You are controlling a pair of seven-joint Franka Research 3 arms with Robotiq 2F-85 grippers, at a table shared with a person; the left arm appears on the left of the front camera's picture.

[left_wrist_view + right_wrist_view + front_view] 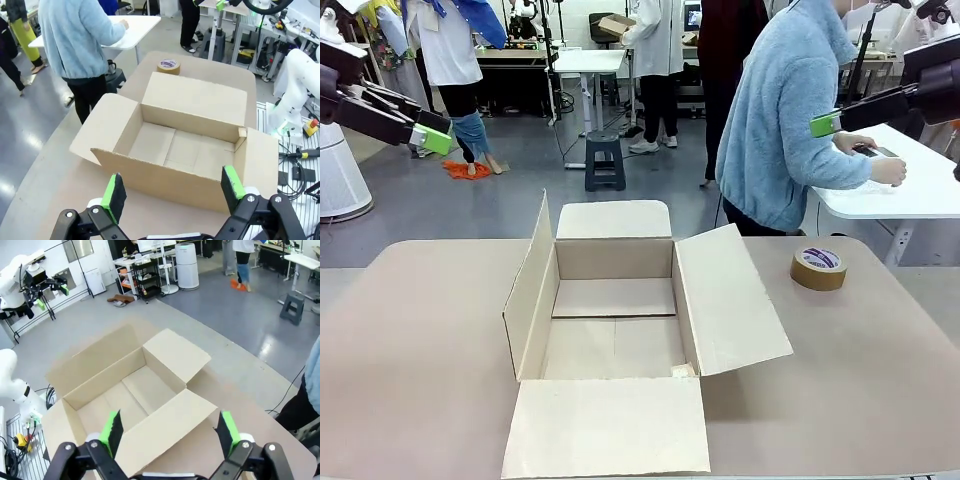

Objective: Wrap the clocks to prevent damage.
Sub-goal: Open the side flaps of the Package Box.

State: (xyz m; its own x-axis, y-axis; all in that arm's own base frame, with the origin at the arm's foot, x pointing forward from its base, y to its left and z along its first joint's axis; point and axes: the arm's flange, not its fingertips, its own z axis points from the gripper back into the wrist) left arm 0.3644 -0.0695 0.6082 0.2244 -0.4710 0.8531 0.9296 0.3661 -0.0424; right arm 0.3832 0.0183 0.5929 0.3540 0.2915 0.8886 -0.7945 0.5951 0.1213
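Where the clocks are we cannot tell. What we have for them is the cardboard box point(615, 330), open at the middle of the desk point(410, 350), its floor bare. Its nine o'clock flap stands nearly upright and the others lie folded out. A tape roll point(819, 268) lies flat on the desk at the box's two o'clock, well apart from it.

We judge the first risk to be the box itself. Empty, it looks light, so a tool coming down past the raised nine o'clock flap could catch it and drag or tip the box. A clock set into that bare floor unwrapped would also knock against the cardboard, which is the damage the task is meant to prevent.

The second risk is the person point(785, 120), who stands at one o'clock beyond the desk's far edge. They are turned toward a white table point(910, 190) with both hands busy there. In the front view the right arm's green pad hangs just beside their sleeve. We think a swing inward could strike someone who isn't watching.

The left tool point(173, 187) hangs high at the box's ten o'clock, fingers spread wide, gripping and touching nothing. The right tool point(169, 431) hangs high at two o'clock, equally spread and empty.
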